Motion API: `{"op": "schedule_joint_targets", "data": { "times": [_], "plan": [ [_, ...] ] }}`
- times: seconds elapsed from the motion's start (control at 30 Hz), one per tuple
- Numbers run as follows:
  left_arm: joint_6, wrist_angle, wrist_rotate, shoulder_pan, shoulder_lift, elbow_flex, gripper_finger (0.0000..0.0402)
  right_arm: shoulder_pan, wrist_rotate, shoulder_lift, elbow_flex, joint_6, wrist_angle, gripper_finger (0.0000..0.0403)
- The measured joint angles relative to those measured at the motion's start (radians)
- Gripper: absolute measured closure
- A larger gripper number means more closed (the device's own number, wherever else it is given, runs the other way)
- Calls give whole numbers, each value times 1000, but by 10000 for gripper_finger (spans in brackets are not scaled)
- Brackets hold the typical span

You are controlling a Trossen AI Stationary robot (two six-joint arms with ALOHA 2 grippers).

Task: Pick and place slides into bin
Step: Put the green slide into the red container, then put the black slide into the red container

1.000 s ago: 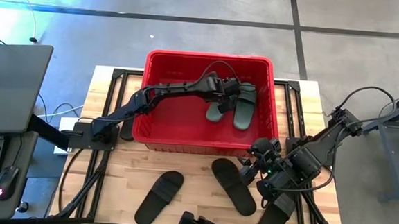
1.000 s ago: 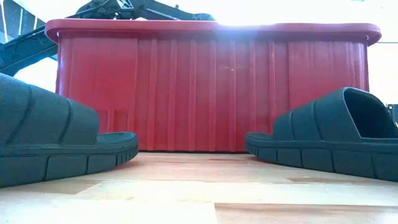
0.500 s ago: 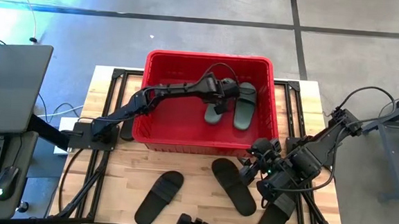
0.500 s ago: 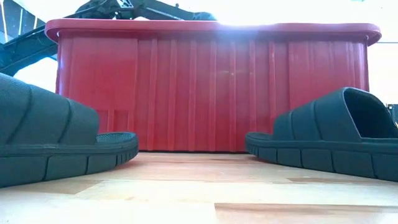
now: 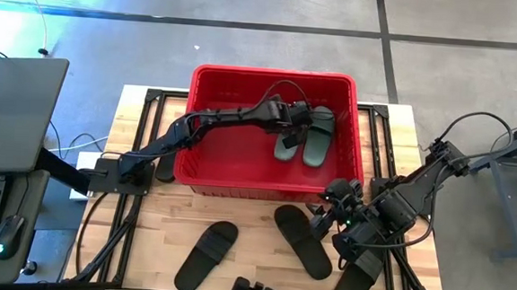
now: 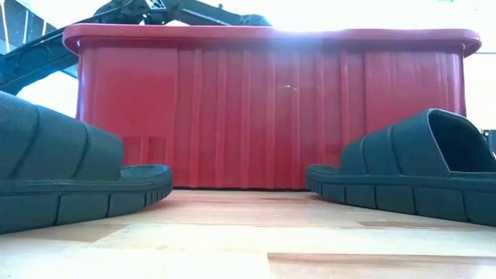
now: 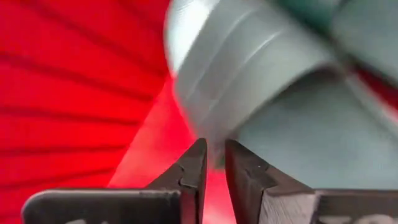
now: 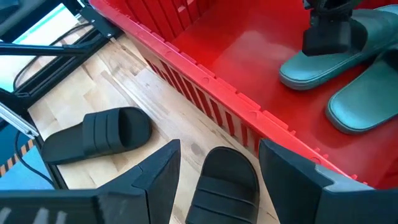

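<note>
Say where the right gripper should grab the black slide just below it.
Grip the black slide across its wide strap, coming from above. It lies flat, sole down, on the table beside the bin, so the raised strap is probably the easiest hold. The open right gripper already hangs over it.

red bin (image 5: 200, 141), sage-green slides (image 5: 318, 136), black slides (image 5: 207, 254), pale wooden table (image 5: 254, 221)

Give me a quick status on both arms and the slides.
Left claw in red bin, shut on green slide. Second green slide beside it. Right claw open above black slide on table.
</note>
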Motion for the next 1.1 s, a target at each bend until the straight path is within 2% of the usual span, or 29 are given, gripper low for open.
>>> {"op": "schedule_joint_targets", "data": {
  "times": [0.1, 0.37, 0.6, 0.73, 0.93, 1.1],
  "plan": [
    [-10, -32, -11, 0, 0, 0, 366, 0, -1, 0, 0, -1, 0, 197],
    [12, 32, 73, 1, 0, 0, 384, 0, 0, 0, 0, -8, 0, 197],
    [129, 38, 226, 0, -19, 0, 384, 0, 0, 0, 0, -29, -2, 197],
    [205, 57, 272, -9, -70, 0, 384, 0, 0, 0, 0, -89, 0, 197],
    [312, 112, 251, -30, -186, 0, 384, 6, -3, 0, 0, -179, 40, 197],
    [401, 129, 243, -45, -308, 0, 384, 31, -77, 1, 0, -217, 58, 197]
  ]
}}
